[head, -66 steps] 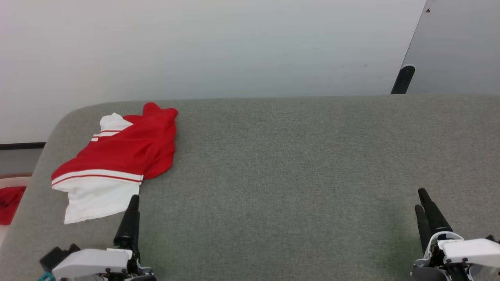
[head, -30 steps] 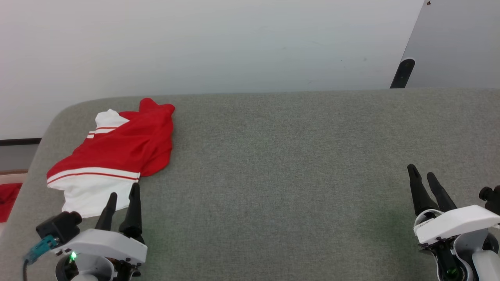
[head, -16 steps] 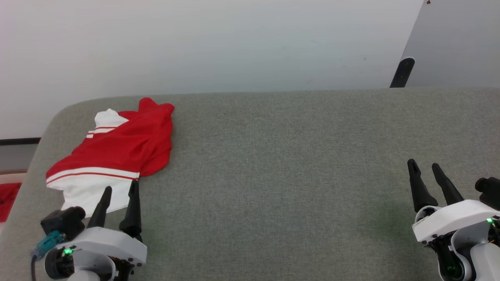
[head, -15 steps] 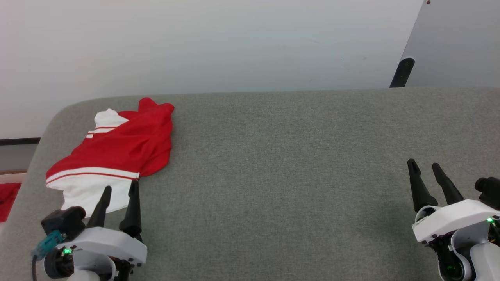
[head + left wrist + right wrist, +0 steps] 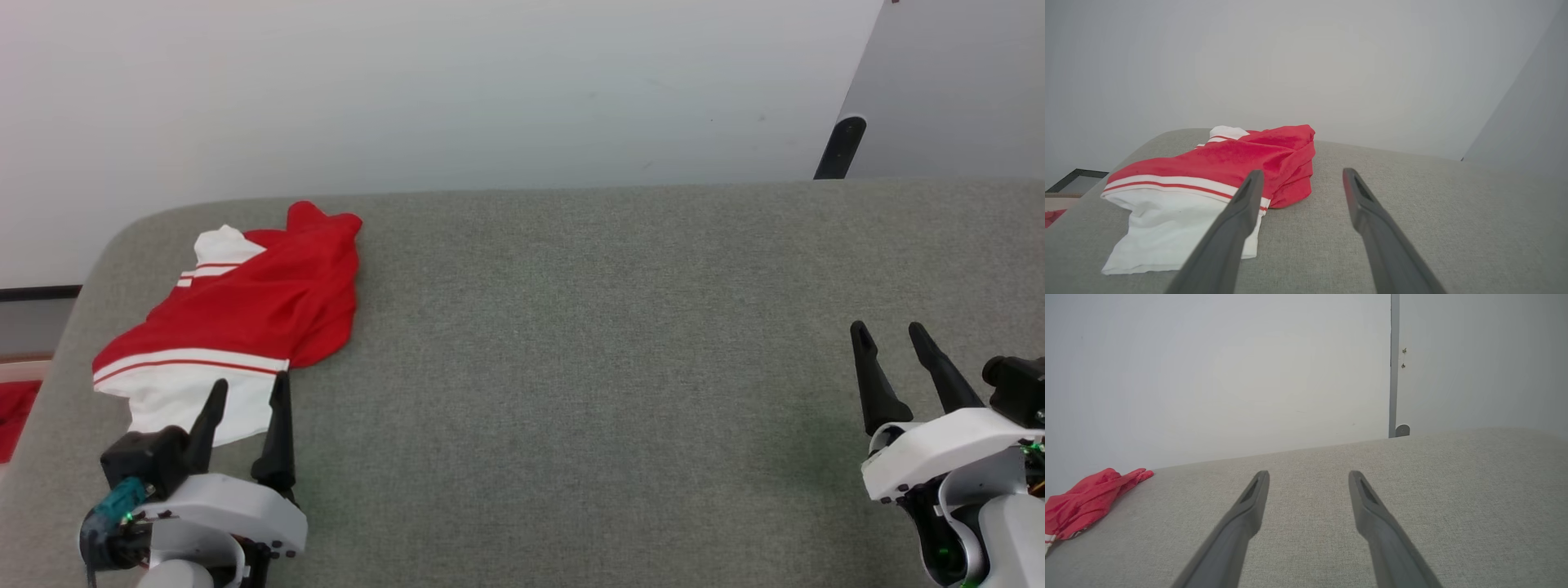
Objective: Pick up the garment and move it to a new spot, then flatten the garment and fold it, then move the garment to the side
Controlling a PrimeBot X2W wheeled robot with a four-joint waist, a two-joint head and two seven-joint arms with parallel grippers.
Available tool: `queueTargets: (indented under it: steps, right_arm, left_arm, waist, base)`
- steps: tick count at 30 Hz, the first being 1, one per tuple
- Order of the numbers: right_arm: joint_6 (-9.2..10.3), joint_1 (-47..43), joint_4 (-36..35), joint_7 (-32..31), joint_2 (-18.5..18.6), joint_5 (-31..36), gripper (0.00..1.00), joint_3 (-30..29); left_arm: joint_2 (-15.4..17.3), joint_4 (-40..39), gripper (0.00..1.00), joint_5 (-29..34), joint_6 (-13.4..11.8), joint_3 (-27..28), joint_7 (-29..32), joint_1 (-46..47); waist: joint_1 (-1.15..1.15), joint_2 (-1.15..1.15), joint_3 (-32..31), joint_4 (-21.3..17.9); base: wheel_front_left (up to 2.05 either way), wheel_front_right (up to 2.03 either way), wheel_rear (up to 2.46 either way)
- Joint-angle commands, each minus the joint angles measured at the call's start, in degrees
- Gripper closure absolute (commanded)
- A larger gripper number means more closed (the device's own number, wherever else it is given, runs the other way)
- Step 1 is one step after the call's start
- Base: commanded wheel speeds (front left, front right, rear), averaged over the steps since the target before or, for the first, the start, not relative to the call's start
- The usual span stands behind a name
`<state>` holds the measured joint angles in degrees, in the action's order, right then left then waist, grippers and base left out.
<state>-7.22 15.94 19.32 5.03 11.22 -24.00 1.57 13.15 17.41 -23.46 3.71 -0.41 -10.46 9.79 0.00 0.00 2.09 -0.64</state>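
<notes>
The garment [image 5: 245, 318], red with white parts and red-white striped bands, lies bunched at the far left of the grey table [image 5: 588, 343]. In the left wrist view the garment [image 5: 1208, 175] lies just ahead and to the left, its white end nearest. My left gripper [image 5: 249, 388] stands open at the garment's near white edge, with nothing between its fingers [image 5: 1241, 212]. My right gripper [image 5: 888, 333] is open and empty at the table's right side, far from the garment. In the right wrist view the garment [image 5: 1086, 502] shows at the far left.
A pale wall runs behind the table. A dark post [image 5: 841, 147] and a grey panel [image 5: 955, 90] stand at the back right. Another red cloth [image 5: 12, 416] lies off the table's left edge, lower down. The table's left corner is rounded.
Both grippers have edged forward a little, the left one closer to the garment's white edge. The garment has not moved on the table.
</notes>
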Motion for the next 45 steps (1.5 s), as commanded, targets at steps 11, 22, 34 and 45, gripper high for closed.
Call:
queueTargets:
  steps: [11,22,34,45]
  right_arm:
    - [-0.31,2.2,-0.3,1.6,0.2,5.1,0.0,-0.5]
    - [-0.35,2.6,-0.4,2.6,0.1,8.6,0.0,-1.1]
    - [-0.4,2.5,0.1,3.4,0.3,9.7,0.0,-1.4]
    - [-0.42,2.5,0.2,3.6,0.1,10.1,0.0,-1.0]
  left_arm:
    - [0.8,-0.1,0.0,6.2,0.3,0.3,-1.8,1.1]
    - [0.7,0.8,0.0,9.8,0.7,0.9,-3.0,1.1]
    - [0.9,1.6,0.0,14.0,1.1,0.8,-4.3,0.7]
    - [0.7,2.1,0.0,15.2,0.9,1.0,-4.7,0.4]
  waist:
    - [0.0,0.0,0.5,-0.2]
    - [0.0,0.0,0.3,-0.4]
    - [0.0,0.0,0.0,-0.4]
    - [0.0,0.0,-0.5,0.0]
  base:
    - [0.0,0.0,0.0]
    - [0.0,0.0,0.0]
    - [0.0,0.0,0.0]
    - [0.0,0.0,0.0]
